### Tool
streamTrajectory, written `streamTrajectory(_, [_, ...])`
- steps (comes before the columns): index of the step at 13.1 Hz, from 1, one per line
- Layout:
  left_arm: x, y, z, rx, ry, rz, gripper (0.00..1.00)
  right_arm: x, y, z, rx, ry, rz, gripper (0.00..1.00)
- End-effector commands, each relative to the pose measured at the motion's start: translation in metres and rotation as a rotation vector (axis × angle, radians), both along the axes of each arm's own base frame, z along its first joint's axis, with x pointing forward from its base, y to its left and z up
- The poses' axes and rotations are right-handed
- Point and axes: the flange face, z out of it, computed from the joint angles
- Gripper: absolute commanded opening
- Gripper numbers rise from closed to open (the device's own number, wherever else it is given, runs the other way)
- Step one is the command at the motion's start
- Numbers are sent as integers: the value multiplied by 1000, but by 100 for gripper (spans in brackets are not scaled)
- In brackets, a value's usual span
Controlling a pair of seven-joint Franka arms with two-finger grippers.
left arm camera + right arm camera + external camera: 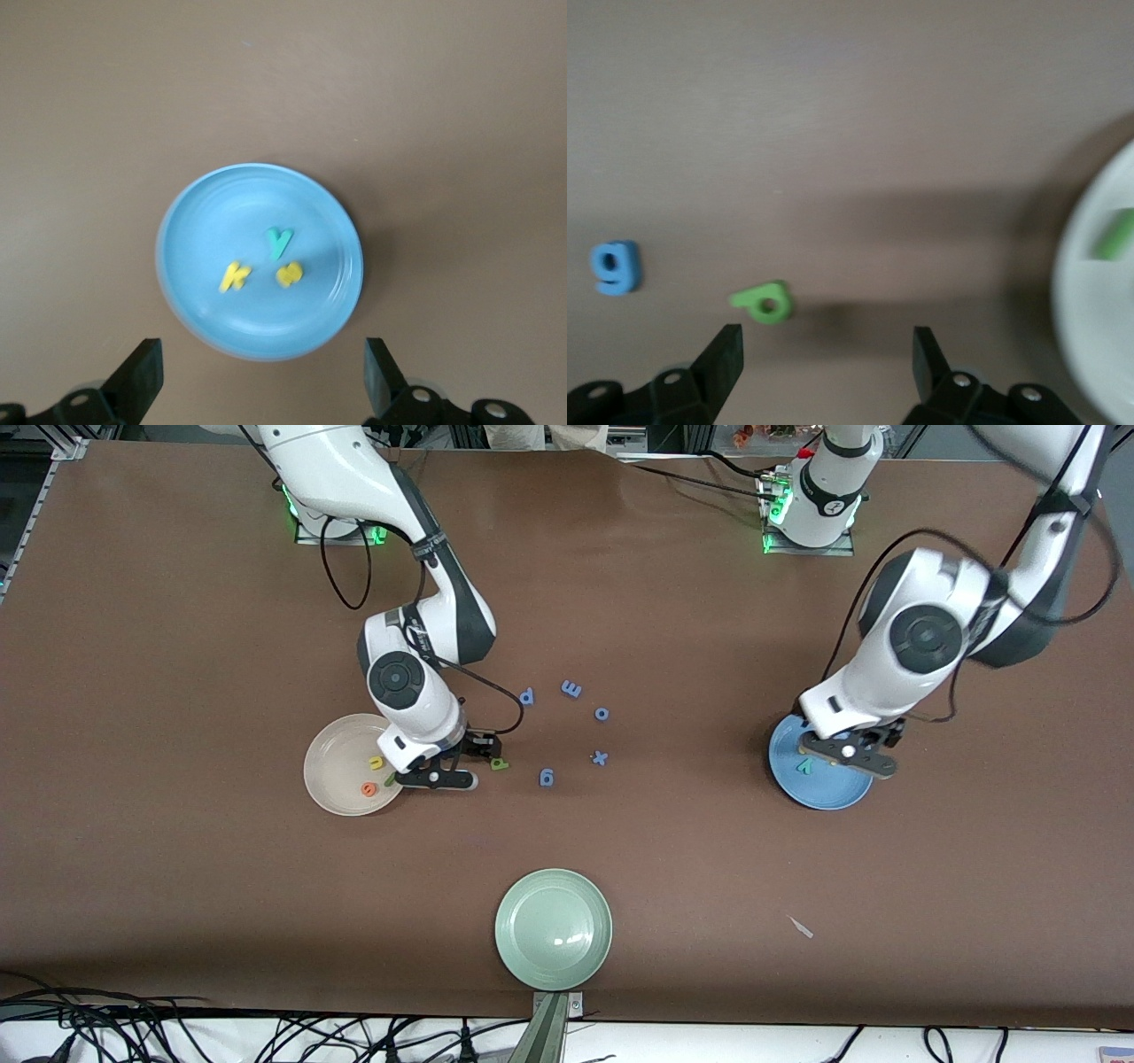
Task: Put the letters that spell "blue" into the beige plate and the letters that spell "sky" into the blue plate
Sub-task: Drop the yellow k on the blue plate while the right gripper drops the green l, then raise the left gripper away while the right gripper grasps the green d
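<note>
Bare table [221,646] around b [500,763]

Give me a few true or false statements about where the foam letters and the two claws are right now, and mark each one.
1. The blue plate holds the yellow k, yellow s and teal y. True.
2. The green b lies in the beige plate. False: it is on the table beside that plate.
3. The left claw is open over the blue plate. True.
4. The right claw grips the blue g. False: it is open and empty.

Even overhead light; glare on green plate [554,929]; soft shadows; right wrist view blurred.
</note>
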Motion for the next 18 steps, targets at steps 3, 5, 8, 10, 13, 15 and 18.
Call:
streamTrajectory(3, [27, 27, 168, -38, -112, 102, 100, 1, 20, -21, 14, -22, -47, 85])
streamTrajectory(5, [29, 31, 179, -44, -134, 111, 100, -2, 26, -25, 15, -37, -37, 85])
streamTrajectory(8, [28, 38, 181, -92, -123, 138, 100, -11, 43, -42, 14, -66, -36, 84])
streamTrajectory(10, [19, 41, 185, -143, -116, 173, 100, -10, 44, -43, 13, -72, -34, 84])
streamTrajectory(13, [10, 37, 186, -125, -118, 176, 100, -11, 43, -45, 8, -71, -21, 65])
streamTrajectory(15, [6, 37, 188, -115, -120, 187, 100, -11, 42, -44, 6, -71, -8, 44])
streamTrajectory(18, [-11, 49, 182, -160, -116, 235, 100, -7, 37, -42, 3, -74, 22, 23])
